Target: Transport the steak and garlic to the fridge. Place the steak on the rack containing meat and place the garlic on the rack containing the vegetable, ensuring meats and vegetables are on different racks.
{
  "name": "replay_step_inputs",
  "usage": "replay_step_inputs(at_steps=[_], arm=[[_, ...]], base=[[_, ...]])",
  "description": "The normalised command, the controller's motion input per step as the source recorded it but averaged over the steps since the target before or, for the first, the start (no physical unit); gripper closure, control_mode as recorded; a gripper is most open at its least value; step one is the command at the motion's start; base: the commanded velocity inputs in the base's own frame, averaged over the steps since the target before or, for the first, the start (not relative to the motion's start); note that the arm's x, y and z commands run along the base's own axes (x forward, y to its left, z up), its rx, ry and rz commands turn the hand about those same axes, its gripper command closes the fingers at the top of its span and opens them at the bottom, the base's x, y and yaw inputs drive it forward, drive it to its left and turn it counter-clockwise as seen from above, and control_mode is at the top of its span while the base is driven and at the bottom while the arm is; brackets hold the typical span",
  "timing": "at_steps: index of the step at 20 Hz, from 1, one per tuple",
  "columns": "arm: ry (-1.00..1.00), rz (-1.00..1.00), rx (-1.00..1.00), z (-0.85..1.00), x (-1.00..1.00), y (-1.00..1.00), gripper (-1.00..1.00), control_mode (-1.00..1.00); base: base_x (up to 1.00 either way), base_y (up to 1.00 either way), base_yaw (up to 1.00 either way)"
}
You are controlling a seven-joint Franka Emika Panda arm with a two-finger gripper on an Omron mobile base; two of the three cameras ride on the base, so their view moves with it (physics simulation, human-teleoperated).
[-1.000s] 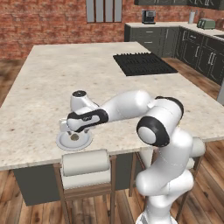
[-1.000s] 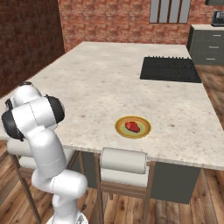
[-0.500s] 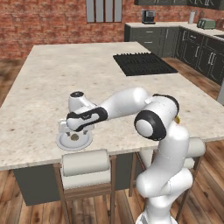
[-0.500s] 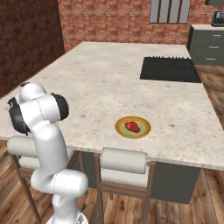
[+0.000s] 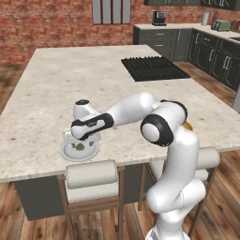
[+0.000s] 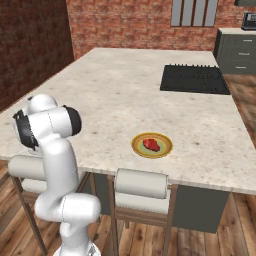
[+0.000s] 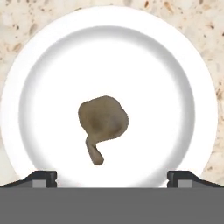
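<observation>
The garlic, an olive-tan lump with a short stem, lies in the middle of a white plate near the island's front edge. My gripper hangs straight above it, open, with one fingertip out to each side and nothing between them. In the left base view the gripper sits just over the garlic. The steak, a bright-red chunk, rests on a yellow plate further along the same edge. The fridge and the vegetable are out of view.
A black cooktop is set into the far side of the stone island. Two padded stools stand against the island's front. Dark cabinets with appliances line the back wall.
The arm has stretched further over the white plate and the hand has sunk slightly toward the garlic. The jaws have stayed open.
</observation>
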Motion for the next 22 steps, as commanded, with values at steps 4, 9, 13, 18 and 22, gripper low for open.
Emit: replay_step_inputs(at_steps=[4,9,13,18,22], arm=[[0.01,0.0,0.0,-0.19,0.17,0.0,-1.0,-1.0],[0.01,0.0,0.0,-0.14,0.21,0.03,-1.0,-1.0],[0.0,0.0,0.0,-0.03,0.14,0.22,-1.0,-1.0],[0.01,0.0,0.0,-0.03,0.09,0.17,-1.0,-1.0],[0.01,0.0,0.0,-0.05,0.07,0.08,-1.0,-1.0]], base=[[0.0,0.0,0.0],[0.0,0.0,0.0],[0.0,0.0,0.0],[0.0,0.0,0.0],[0.0,0.0,0.0]])
